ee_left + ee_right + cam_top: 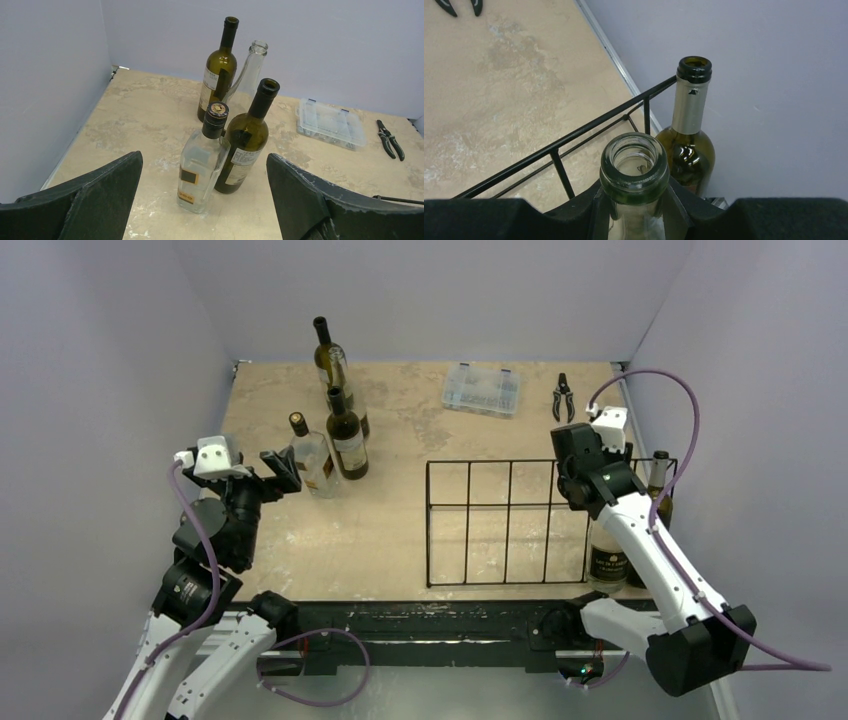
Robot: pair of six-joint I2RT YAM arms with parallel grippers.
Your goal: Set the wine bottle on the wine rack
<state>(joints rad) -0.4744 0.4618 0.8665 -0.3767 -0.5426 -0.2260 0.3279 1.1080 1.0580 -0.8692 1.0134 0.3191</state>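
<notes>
High behind, looking down on whole counter (400, 530); left wrist low, facing same bottle cluster (240, 145); right wrist close over wine rack (574, 134)

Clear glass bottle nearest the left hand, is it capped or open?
Capped. The clear glass bottle wears a black cap; the dark green bottle beside it shows an open mouth.

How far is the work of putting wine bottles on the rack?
Looks done so far: one green bottle stands at the right end of the wine rack. In hand: the right gripper is shut on the neck of a second bottle, upright next to it, not released. Remaining: four bottles on the left of the table; the left gripper is open, facing them.
</notes>
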